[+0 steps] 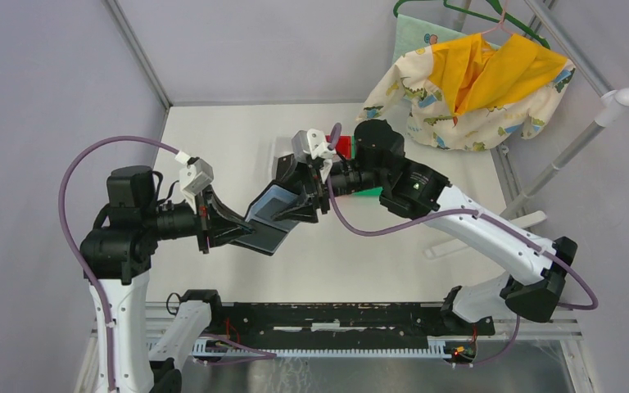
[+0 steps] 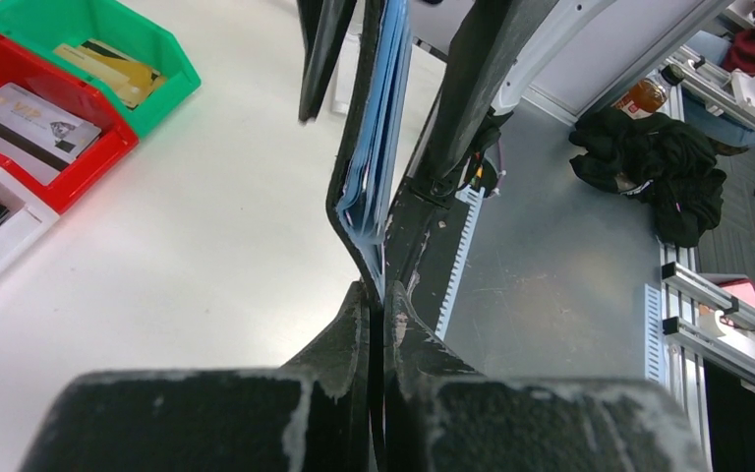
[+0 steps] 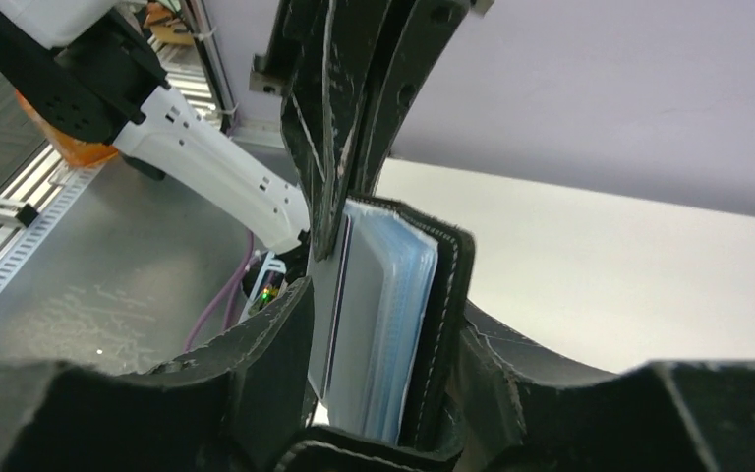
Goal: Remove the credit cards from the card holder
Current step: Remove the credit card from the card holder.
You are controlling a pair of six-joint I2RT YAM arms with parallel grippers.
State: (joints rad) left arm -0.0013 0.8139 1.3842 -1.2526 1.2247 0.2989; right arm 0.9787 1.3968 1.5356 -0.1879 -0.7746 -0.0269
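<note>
While aloft, card holder spans both tools.

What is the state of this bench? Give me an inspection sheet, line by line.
Surface: white tabletop, with plastic bins on it.
Job's things: black folding card holder with blue-grey sleeves held in the air between both arms; gold cards in green plastic bin, silver-grey card in red plastic bin.
Clutter: printed cream-and-yellow garment on a hanger at the far right corner.
Grippers: left gripper pinches the holder's edge; right gripper straddles the holder, contact unclear.
Cables: purple cable loops beside the left arm, clear of the holder.
Surroundings: black cloth heap beyond the table.
</note>
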